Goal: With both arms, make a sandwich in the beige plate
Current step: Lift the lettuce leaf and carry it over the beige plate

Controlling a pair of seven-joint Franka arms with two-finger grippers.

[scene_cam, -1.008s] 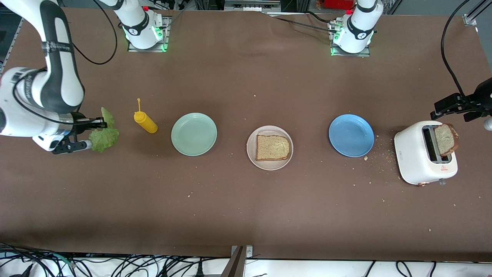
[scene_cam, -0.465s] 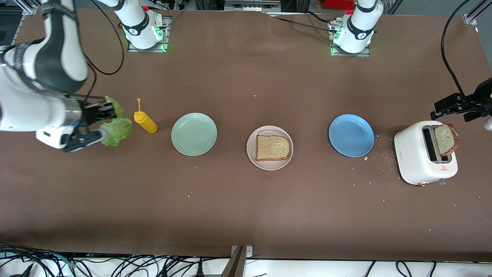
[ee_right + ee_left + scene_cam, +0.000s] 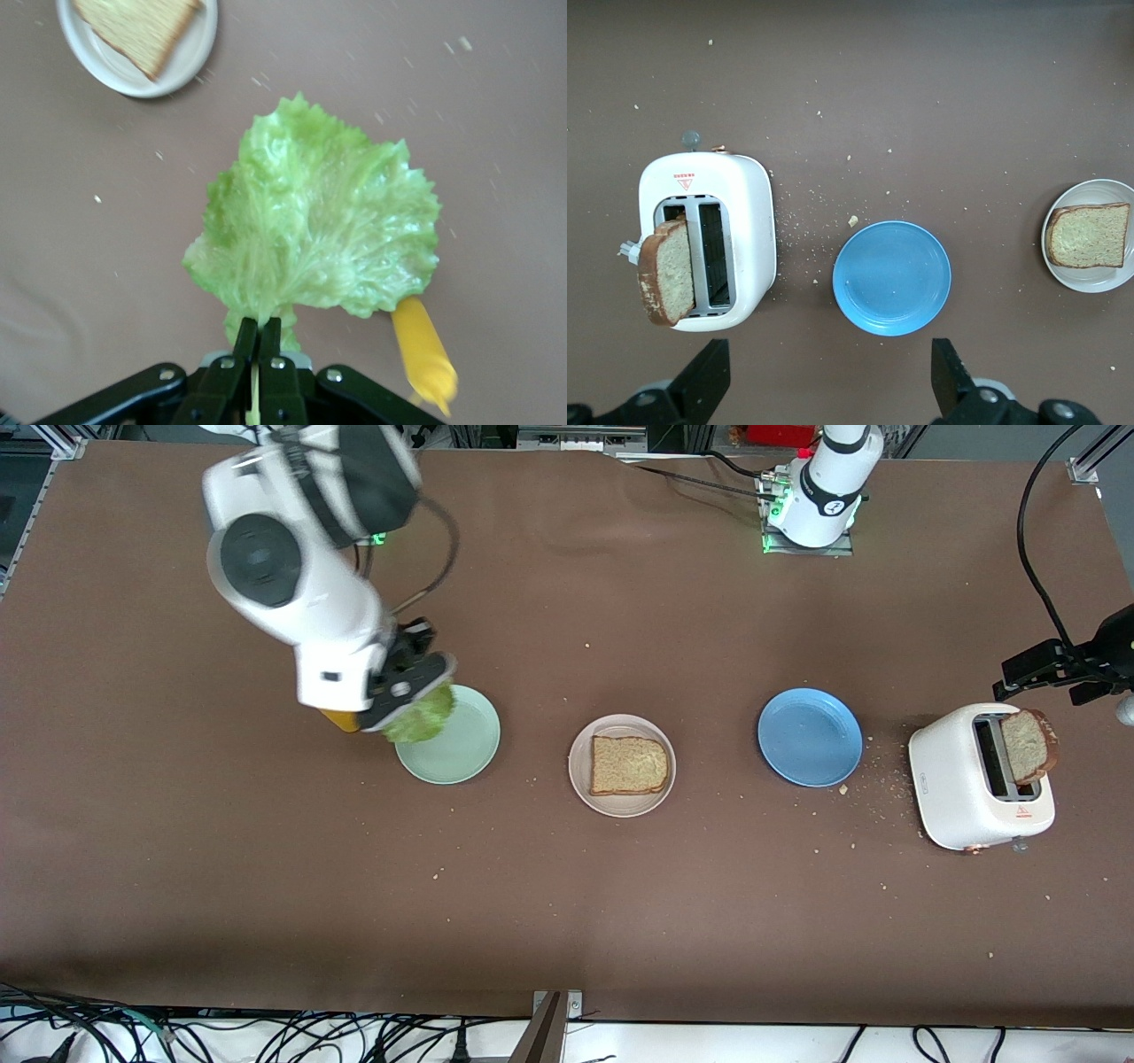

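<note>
My right gripper [image 3: 415, 691] is shut on the stem of a ruffled green lettuce leaf [image 3: 425, 714] and hangs over the edge of the mint-green plate [image 3: 465, 746]. In the right wrist view the leaf [image 3: 314, 230] spreads out from the shut gripper [image 3: 260, 332]. The beige plate [image 3: 583, 778] sits mid-table with one slice of toast [image 3: 628, 765] on it. A second toast slice [image 3: 1028, 746] sticks up out of the white toaster [image 3: 974, 797]. My left gripper [image 3: 828, 385] waits open and holds nothing, over the table beside the toaster.
A blue plate [image 3: 809, 737] lies between the beige plate and the toaster. The yellow mustard bottle [image 3: 423, 354] is mostly hidden under my right arm in the front view. Crumbs are scattered around the toaster.
My right arm has swung with the lettuce from its end of the table, past the mustard bottle, to over the mint-green plate. The left arm has not moved.
</note>
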